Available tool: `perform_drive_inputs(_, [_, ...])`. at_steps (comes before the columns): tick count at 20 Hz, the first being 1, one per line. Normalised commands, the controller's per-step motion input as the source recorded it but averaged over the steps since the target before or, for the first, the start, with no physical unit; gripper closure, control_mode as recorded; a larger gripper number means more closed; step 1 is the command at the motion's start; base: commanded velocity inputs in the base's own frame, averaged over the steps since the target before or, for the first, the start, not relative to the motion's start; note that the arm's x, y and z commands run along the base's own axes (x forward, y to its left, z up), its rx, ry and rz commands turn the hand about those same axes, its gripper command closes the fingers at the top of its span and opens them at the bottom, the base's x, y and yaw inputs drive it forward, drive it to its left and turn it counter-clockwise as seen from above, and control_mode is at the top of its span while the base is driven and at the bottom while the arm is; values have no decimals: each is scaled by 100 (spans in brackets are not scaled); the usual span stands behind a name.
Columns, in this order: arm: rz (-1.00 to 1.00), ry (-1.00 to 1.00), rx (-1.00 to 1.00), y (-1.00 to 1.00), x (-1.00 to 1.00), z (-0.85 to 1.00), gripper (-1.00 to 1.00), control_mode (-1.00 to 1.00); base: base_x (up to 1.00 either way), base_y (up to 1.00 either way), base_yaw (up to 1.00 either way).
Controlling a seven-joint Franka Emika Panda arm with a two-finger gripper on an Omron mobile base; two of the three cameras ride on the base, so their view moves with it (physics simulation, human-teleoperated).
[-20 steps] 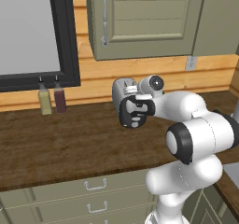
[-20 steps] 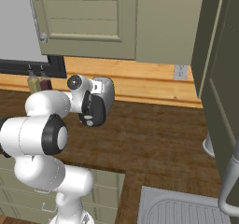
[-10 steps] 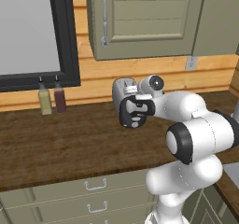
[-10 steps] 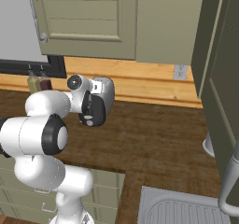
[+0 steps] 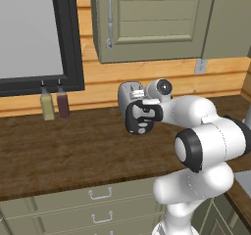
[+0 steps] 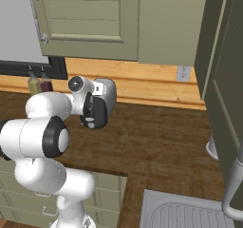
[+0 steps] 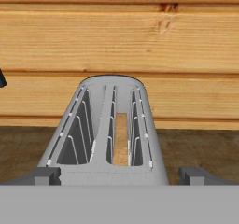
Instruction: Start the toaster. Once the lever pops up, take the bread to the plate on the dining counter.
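Note:
The silver-grey toaster stands at the back of the wooden worktop, against the wall. From the hand view its top shows two slots, and the tan bread sits deep in the right one. My gripper is open at the toaster's near end. One dark fingertip is on each side of the body, and nothing is held. My hand hides the lever. The plate and the dining counter are out of view.
Two small bottles stand by the wall left of the toaster, under a dark-framed window. Olive wall cabinets hang above. A sink lies to the right in the right base view, with drawers below the worktop.

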Motion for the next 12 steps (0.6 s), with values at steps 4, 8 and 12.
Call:
perform_drive_inputs(4, [0,0,0,0,0,0,-100,-100,0,0,0])
perform_drive_inputs(8, [0,0,0,0,0,0,-100,-100,0,0,0])
perform_drive_inputs(12, [0,0,0,0,0,0,-100,-100,0,0,0])
